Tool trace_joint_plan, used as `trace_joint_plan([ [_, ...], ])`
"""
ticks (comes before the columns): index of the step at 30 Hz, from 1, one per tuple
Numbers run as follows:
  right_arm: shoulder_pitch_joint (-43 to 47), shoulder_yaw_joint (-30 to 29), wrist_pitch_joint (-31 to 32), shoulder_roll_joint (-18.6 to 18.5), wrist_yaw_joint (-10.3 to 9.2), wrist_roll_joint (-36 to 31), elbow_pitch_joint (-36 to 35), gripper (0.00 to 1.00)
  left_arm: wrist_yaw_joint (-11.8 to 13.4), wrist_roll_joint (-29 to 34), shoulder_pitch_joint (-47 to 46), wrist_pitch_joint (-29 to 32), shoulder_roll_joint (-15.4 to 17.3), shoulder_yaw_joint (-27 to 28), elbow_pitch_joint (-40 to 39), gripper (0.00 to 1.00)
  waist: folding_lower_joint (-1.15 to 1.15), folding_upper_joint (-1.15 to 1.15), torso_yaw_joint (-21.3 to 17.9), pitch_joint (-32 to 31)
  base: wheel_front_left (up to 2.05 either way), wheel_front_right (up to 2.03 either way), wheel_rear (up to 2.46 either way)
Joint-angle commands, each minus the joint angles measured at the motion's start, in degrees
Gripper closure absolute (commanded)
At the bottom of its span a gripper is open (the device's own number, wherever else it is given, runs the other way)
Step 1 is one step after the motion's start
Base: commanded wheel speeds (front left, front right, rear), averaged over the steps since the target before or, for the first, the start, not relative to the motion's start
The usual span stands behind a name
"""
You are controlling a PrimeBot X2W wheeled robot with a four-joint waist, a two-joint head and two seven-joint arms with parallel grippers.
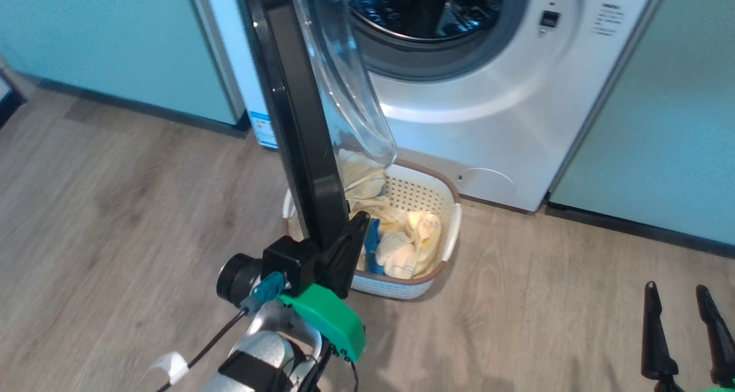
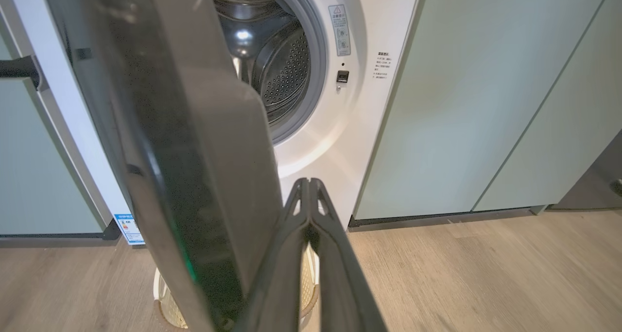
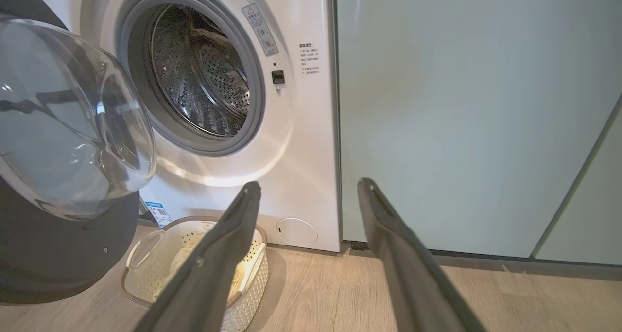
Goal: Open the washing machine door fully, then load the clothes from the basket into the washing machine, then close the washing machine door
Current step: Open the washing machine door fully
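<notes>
The washer door (image 1: 296, 122) stands open, edge-on, left of centre in the head view. The clenched left claw (image 1: 362, 218) sits just beside its lower edge, above the clothes (image 1: 410, 243) in the basket (image 1: 456, 205). The right claw (image 1: 675, 287), lower right, is released.

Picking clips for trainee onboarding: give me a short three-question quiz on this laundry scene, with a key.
1. Where does the basket stand, relative to the open door?
2. True or false: the clothes already lie in the drum.
3. The right claw is: A) shut on the door; B) open, holding nothing; C) gripping a cloth.

Key
1. On the floor before the washer, partly under the door.
2. False: they are in the basket.
3. B
</notes>
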Motion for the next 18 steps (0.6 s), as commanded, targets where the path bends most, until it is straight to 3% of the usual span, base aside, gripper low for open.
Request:
trace_joint_plan([
  [1, -1.40, 0.86, -0.55, -0.92, -0.16, -0.71, -1.85, 0.00, 0.62, -0.70, -1.17, -0.36, 1.18, 2.91, -1.95, 1.00, 0.00, 0.00, 1.22, -0.27, 0.00, 0.00, 0.00],
  [18, -1.01, 0.30, -0.55, -0.92, -0.16, -1.22, -1.77, 0.00, 2.62, -0.84, 2.01, -0.69, 2.21, 3.01, -4.02, 1.00, 0.00, 0.00, 10.78, -0.42, 0.00, 0.00, 0.00],
])
